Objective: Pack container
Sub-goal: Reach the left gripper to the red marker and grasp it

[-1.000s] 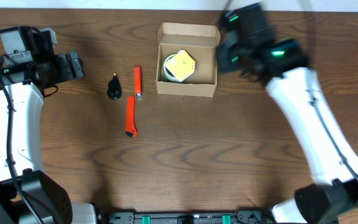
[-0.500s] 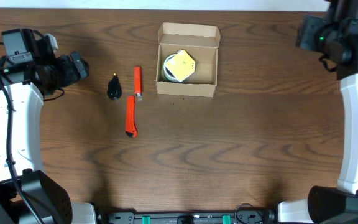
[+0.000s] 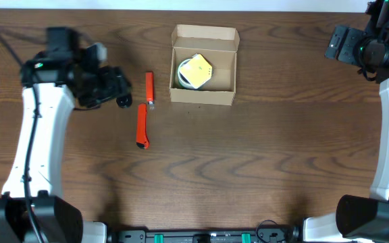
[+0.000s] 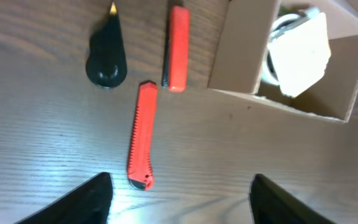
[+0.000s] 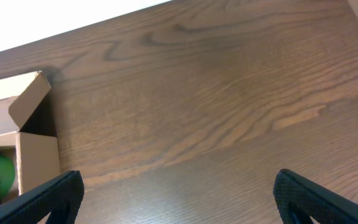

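Our left hand (image 4: 179, 200) hangs spread and empty above the loose pieces; the right hand (image 5: 179, 198) — also spread, holding nothing — sits well out at 3 o'clock of the container (image 3: 201, 96). The container stands lid-open at 12 o'clock on the counter (image 3: 248, 169), a green-and-white roll and a flat yellow piece (image 3: 194, 71) inside. At its 9 o'clock lie a red bar (image 3: 149, 88), an orange cutter (image 3: 141, 126) and a black cone (image 4: 107, 56). We judge a pick is starting: descend, straddle one piece, close.

No text, label, brand, number or sign can be read in any view. The container (image 3: 203, 96) shows plain tan cardboard. Any print on the orange cutter (image 3: 141, 126), at eight o'clock of it, is too small to tell.
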{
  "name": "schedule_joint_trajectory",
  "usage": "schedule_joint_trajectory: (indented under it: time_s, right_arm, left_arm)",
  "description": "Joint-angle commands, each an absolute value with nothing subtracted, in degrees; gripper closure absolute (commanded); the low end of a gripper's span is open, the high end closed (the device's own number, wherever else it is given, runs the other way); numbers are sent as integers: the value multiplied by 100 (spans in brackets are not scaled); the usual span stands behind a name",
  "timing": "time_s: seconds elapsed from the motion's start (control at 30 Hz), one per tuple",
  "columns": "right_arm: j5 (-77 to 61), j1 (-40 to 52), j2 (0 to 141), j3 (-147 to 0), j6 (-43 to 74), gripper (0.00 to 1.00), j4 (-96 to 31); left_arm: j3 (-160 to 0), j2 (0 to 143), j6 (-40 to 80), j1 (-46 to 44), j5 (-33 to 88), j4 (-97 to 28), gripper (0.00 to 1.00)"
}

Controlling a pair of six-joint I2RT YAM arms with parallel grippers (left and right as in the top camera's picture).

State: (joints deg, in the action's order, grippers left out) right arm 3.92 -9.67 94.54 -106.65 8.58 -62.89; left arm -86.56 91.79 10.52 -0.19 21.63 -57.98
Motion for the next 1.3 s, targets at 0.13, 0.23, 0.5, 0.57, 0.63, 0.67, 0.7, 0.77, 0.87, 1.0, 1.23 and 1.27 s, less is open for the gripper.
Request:
schedule_joint_trajectory:
  time_s: [0.13,0.23,0.5,0.57,0.63,0.67,0.7,0.77,0.87,1.0,1.23,1.27]
  right_arm:
    - [449,-1009,9496,-10624,871,1,-6305]
    - [449,-1009,9496,-10624,871,1,-6305]
    - [449,-1009,9496,-10624,871,1,-6305]
    - [449,-1009,9496,-10624,871,1,-6305]
    - [449,-1009,9496,-10624,871,1,-6305]
    - [449,-1009,9496,-10624,871,1,-6305]
    - [449,-1009,9496,-10624,871,1,-6305]
    - [449,-1009,9496,-10624,871,1,-6305]
    - [449,-1009,9496,-10624,871,1,-6305]
    - [449,-1009,9496,-10624,871,1,-6305]
    - [449,-1009,9496,-10624,871,1,-6305]
    - [449,-1009,9496,-10624,871,1,-6305]
  left_arm:
    - [-9830,9188,961,-760,233,-6104,18]
    - [-9931,9362,934,-755,244,-6187,22]
    - [-10232,10569,591,-810,255,-6525,31]
    - [-10429,10890,528,-808,257,-6545,30]
    - [-10645,11187,419,-814,283,-6569,29]
    - [-10763,11345,342,-827,322,-6602,28]
    - [-10849,11467,272,-836,353,-6624,28]
    - [-10986,11710,200,-862,368,-6665,28]
    - [-11039,11972,119,-873,440,-6637,28]
    - [-11041,12280,14,-888,631,-6600,28]
    - [-11041,12634,21,-1024,727,-6407,30]
    - [-11041,12654,45,-1059,725,-6366,30]
